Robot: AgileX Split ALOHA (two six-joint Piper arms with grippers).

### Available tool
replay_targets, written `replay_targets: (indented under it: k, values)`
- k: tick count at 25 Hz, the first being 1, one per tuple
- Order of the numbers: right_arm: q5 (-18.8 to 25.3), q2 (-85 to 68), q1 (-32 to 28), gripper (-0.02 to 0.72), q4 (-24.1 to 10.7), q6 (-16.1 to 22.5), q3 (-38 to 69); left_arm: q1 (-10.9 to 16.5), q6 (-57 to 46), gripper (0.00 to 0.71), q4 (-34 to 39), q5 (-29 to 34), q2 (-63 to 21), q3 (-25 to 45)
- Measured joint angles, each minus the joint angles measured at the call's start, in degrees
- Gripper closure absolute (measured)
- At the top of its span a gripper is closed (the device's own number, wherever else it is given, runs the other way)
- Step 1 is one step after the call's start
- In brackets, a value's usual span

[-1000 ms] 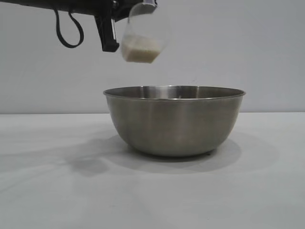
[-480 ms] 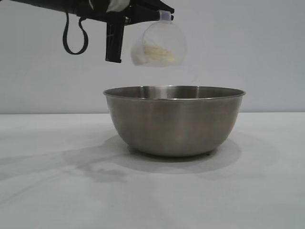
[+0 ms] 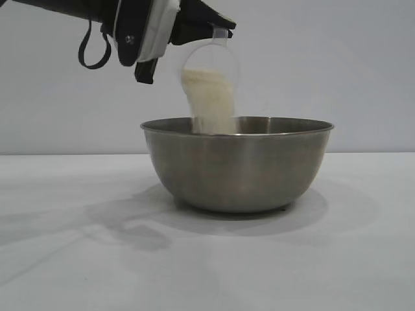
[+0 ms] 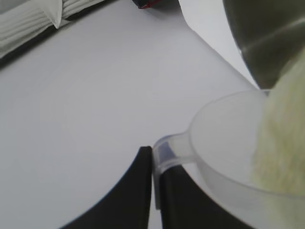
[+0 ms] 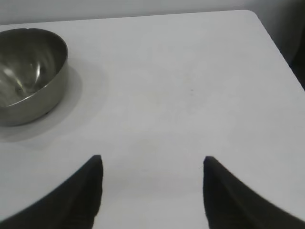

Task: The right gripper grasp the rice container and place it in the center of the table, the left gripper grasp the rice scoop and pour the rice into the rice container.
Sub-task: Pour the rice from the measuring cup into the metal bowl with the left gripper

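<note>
The left gripper (image 3: 217,29) hangs high above the table (image 3: 65,259), over the left part of the rice container (image 3: 237,165). Its fingers (image 4: 138,191) are clenched on the loop handle of the rice scoop (image 3: 211,65), which juts out just past their tips. The scoop is tipped over with its mouth facing down toward the bowl. Rice (image 3: 211,97) slides out of it in a pale stream that falls from just below the fingers past the steel rim into the container. In the left wrist view the translucent cup (image 4: 224,138) sits right against the fingertips, the white grains (image 4: 281,138) heaped at its lip, with the bowl's steel wall (image 4: 267,38) beyond it.

The brushed stainless-steel container stands upright on the white table, directly beneath the scoop and well below the left fingers.

The right gripper (image 5: 151,191) is off to the side, low over bare table (image 5: 190,71). Its fingers (image 5: 81,195) are spread apart and grasp nothing. The container (image 5: 28,76) stands well ahead of them and off to one side, apart from both tips.
</note>
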Motion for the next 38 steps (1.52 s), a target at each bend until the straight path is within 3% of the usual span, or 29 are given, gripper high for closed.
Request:
replay_targets:
  k: [14,33,38]
  values:
    - [0.0,0.0,0.0,0.316,0.0,0.0,0.0,0.0,15.2,0.71,2.8,-0.1,0.0,0.0]
    - [0.0,0.0,0.0,0.316,0.0,0.0,0.0,0.0,15.4,0.71,5.0,-0.3,0.0,0.0]
    - [0.0,0.0,0.0,0.316,0.0,0.0,0.0,0.0,4.9,0.71,5.0,-4.3,0.0,0.0]
